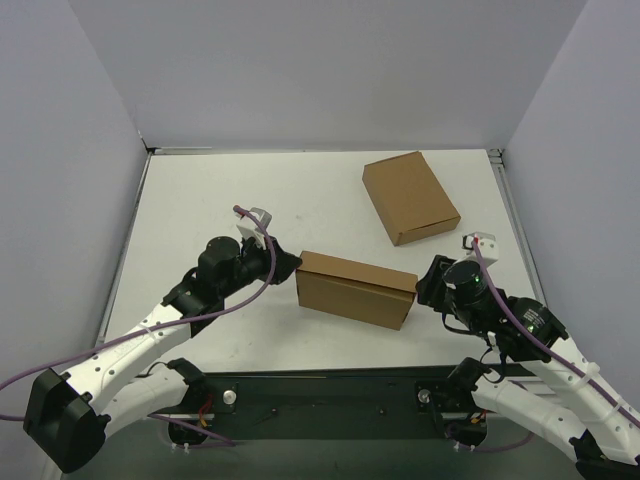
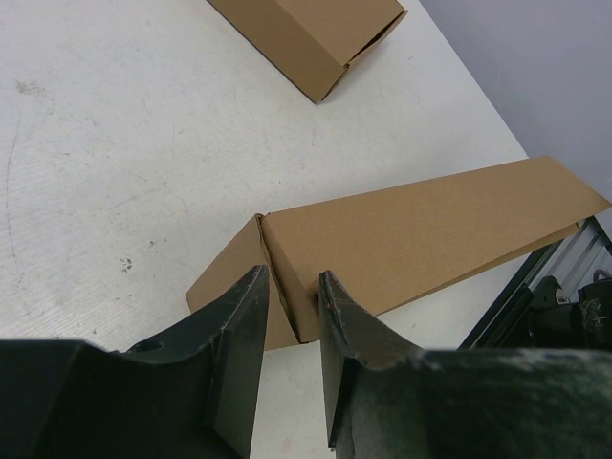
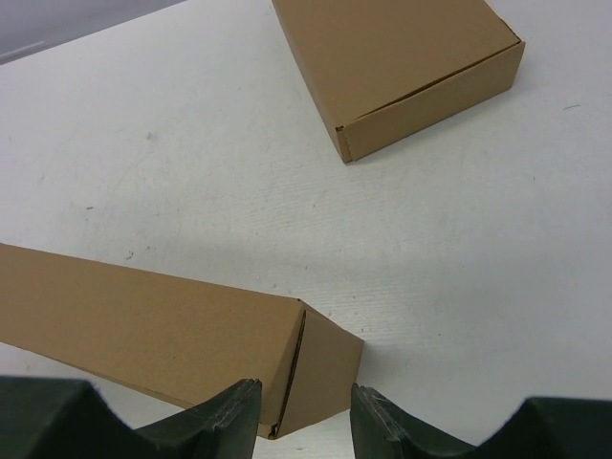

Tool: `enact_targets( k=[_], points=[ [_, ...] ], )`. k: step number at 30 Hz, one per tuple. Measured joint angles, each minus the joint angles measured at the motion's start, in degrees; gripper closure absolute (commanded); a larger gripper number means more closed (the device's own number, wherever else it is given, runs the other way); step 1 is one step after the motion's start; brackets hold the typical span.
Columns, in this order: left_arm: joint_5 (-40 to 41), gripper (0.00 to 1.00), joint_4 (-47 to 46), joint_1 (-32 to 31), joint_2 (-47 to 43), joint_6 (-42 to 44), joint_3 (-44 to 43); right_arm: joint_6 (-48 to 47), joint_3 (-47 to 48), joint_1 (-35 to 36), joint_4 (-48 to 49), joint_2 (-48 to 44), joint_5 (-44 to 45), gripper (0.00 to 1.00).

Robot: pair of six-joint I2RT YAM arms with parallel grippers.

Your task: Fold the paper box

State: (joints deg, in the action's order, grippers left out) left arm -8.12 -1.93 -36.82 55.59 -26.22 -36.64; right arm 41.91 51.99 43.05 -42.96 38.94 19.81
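The paper box (image 1: 355,290) is a long brown cardboard box lying mid-table, its end flaps slightly ajar. It also shows in the left wrist view (image 2: 430,239) and the right wrist view (image 3: 143,325). My left gripper (image 1: 292,265) is at its left end. Its fingers stand close together astride the box's end corner and seam (image 2: 291,277) and seem to pinch it. My right gripper (image 1: 422,285) is at the right end, open. Its fingertips are just short of the end flap, with that end showing in the gap between them (image 3: 304,387).
A second, compact closed brown carton (image 1: 410,197) lies at the back right, also seen by the left wrist (image 2: 306,38) and the right wrist (image 3: 402,57). The white table (image 1: 230,190) is walled on three sides. A dark rail (image 1: 320,400) runs along its near edge.
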Motion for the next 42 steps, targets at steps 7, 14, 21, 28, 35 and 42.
enact_targets(
  k=[7,14,21,28,35,42],
  points=[
    [0.42,0.64,0.2,-0.22,0.0,0.37,-0.13,0.0,-0.2,0.0,0.9,0.33,-0.85,0.62],
    [0.74,0.64,0.2,-0.35,0.0,0.44,-0.15,0.92,-3.04,-0.28,3.52,-0.59,-2.19,0.73],
    [3.65,0.64,0.17,-1.84,-0.02,0.44,0.02,3.21,-5.09,-0.28,4.68,-1.03,-3.8,0.78],
    [7.08,0.64,0.02,-3.15,-0.15,-0.17,0.63,5.07,-6.67,-0.33,4.28,-1.16,-5.05,0.78],
    [10.58,0.64,-1.49,-4.09,-0.42,-2.03,2.23,5.66,-6.21,-0.35,4.04,1.57,-5.4,0.78],
    [11.39,0.69,-6.21,-4.07,-1.49,-6.58,6.23,5.46,-5.2,-0.37,3.89,3.3,-5.51,0.77]
  ],
)
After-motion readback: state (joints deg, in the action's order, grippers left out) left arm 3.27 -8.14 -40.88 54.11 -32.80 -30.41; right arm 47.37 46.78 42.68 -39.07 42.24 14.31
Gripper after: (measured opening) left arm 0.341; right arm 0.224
